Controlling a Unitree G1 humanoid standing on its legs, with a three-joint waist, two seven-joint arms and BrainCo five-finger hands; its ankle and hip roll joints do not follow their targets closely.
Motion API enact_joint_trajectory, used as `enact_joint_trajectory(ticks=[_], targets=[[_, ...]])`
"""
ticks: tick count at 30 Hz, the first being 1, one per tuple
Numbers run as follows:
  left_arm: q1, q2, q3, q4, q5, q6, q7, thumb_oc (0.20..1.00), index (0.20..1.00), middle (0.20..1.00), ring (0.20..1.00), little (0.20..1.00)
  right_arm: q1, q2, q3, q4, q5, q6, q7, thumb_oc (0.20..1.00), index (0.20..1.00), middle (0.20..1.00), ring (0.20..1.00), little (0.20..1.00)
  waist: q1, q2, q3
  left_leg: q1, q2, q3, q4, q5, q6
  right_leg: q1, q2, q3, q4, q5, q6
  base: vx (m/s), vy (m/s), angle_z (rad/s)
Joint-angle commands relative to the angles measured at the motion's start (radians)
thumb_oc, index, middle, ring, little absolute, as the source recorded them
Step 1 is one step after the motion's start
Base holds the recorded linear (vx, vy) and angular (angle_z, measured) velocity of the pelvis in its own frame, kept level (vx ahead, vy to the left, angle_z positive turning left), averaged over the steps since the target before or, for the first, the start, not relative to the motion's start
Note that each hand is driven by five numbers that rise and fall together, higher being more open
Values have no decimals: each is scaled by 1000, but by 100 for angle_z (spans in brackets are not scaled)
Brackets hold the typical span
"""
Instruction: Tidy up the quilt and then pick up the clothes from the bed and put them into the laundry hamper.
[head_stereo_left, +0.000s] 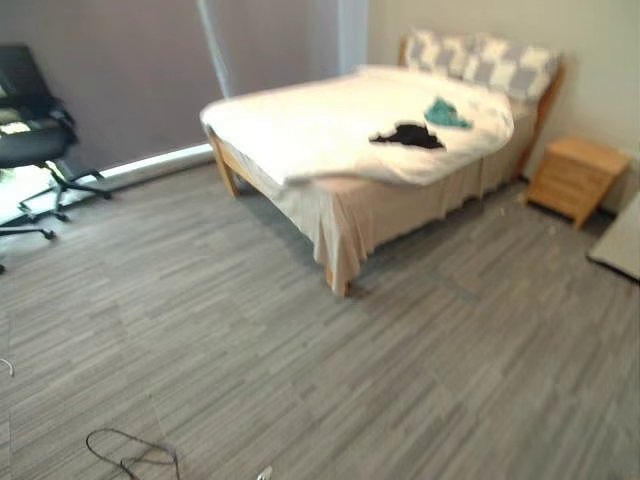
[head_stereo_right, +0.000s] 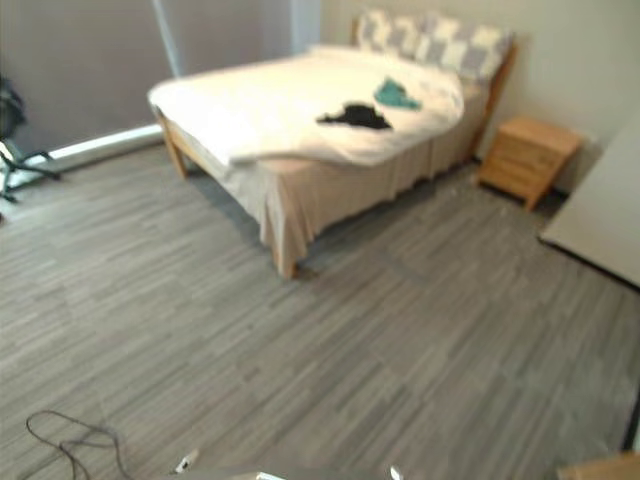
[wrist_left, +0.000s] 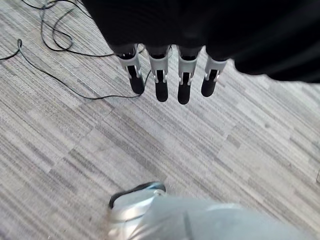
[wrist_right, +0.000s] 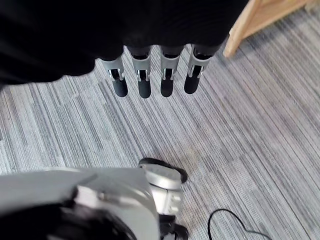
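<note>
A bed (head_stereo_left: 340, 215) stands across the room with a cream quilt (head_stereo_left: 320, 125) spread over it, one corner hanging off the near side. On the quilt lie a black garment (head_stereo_left: 408, 136) and a teal garment (head_stereo_left: 446, 114). My left hand (wrist_left: 170, 75) hangs over the bare floor with straight fingers, holding nothing. My right hand (wrist_right: 152, 75) also hangs over the floor, fingers straight and empty, beside a light wooden leg (wrist_right: 255, 25).
Two checked pillows (head_stereo_left: 480, 58) lean at the headboard. A wooden nightstand (head_stereo_left: 575, 178) stands right of the bed. A black office chair (head_stereo_left: 35, 130) is at the far left. A pale board (head_stereo_right: 600, 215) lies at the right. Grey plank floor (head_stereo_left: 300, 370) stretches between me and the bed.
</note>
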Motion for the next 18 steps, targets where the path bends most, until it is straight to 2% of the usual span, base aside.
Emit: enact_joint_trajectory(ticks=[1, 12, 18], targets=[[-90, 5, -8, 28, 36, -41, 19, 1000, 1000, 1000, 1000, 1000, -104, -7, 11, 13, 25, -30, -18, 1000, 1000, 1000, 1000, 1000, -23, -18, 75, 87, -10, 42, -162, 32, -28, 172, -77, -10, -233, 33, 132, 0, 0, 0], [-92, 8, -35, 29, 83, -35, 16, 1000, 1000, 1000, 1000, 1000, -104, -6, 30, 7, 4, -31, -21, 1000, 1000, 1000, 1000, 1000, -26, -11, 86, 106, -9, 42, -162, 21, -27, 182, -76, -2, -237, 26, 131, 11, -3, 1], [-107, 1, -39, 16, 66, -33, 21, 1000, 1000, 1000, 1000, 1000, -124, -9, 41, 7, -16, -18, -27, 1000, 1000, 1000, 1000, 1000, -27, -2, 120, 88, -12, 50, -162, 17, -14, 146, -74, 20, -225, 31, 135, 19, 16, -16]])
